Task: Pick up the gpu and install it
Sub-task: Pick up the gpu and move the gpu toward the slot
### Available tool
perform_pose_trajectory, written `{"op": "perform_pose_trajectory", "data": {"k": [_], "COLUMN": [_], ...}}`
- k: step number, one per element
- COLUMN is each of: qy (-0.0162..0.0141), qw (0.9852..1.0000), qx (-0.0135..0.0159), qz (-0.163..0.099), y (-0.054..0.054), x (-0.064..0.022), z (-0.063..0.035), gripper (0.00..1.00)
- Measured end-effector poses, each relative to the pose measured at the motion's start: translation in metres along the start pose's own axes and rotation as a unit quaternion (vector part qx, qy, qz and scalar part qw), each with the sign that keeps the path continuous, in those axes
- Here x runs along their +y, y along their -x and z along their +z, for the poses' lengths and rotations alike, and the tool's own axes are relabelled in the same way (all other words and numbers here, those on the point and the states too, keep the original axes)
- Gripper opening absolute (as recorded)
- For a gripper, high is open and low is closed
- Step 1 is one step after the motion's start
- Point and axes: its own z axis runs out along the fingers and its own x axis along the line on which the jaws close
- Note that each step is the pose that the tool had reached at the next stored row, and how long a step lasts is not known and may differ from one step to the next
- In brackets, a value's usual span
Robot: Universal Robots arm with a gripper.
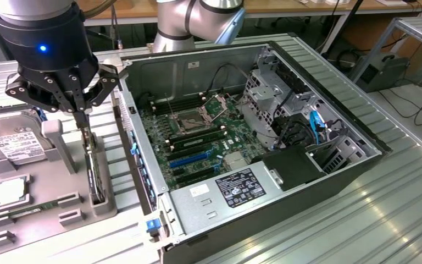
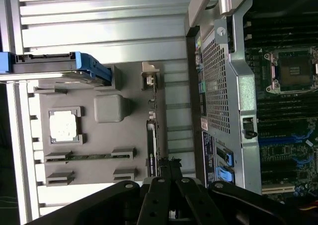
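Observation:
The gpu [image 1: 94,170] is a thin dark card standing on edge in a slot along the grey holder tray [image 1: 42,192], at the side nearest the computer case. My black gripper [image 1: 83,118] hangs straight above the card's far end. Its fingers are drawn together above the card's top edge, not yet gripping it, and the card still sits in its slot. In the wrist view the gpu [image 2: 151,145] shows edge-on, running up to the gripper [image 2: 169,168], whose narrow tips meet beside the card's end.
The open computer case [image 1: 328,165] lies to the exterior view's right of the tray, motherboard [image 1: 196,137] exposed with blue slots [image 1: 189,159]. The tray also holds a silver hard drive [image 1: 9,140], a processor chip [image 1: 11,192] and a green memory stick [image 1: 31,209]. The case's rear wall [image 2: 218,86] stands close beside the card.

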Motion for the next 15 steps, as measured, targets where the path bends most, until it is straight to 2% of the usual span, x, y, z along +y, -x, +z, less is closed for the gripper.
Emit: {"op": "perform_pose_trajectory", "data": {"k": [1,3,4,7,8,9,10,12,15], "qy": [0.0,0.0,0.0,0.0,-0.0004,-0.0006,-0.0005,-0.0006,-0.0006], "qw": [1.0,1.0,1.0,1.0,1.0,1.0,1.0,1.0,1.0], "qx": [0.0,0.0,0.0,-0.0001,-0.0033,-0.0044,-0.0048,-0.0052,-0.0051], "qz": [0.0,0.0,0.0,0.0,0.0,0.0,0.0,0.0,0.0], "y": [0.0,0.0,0.0,0.0,-0.002,-0.004,-0.009,-0.018,-0.018], "x": [0.0,0.0,0.0,0.0,0.0,0.0,-0.0003,-0.0011,-0.0017], "z": [-0.0001,0.0,0.0,0.0002,0.0008,0.0018,0.0039,0.0076,0.0131], "gripper": [0.11,0.24,0.24,0.42,0.42,0.42,0.48,0.48,0.48]}}
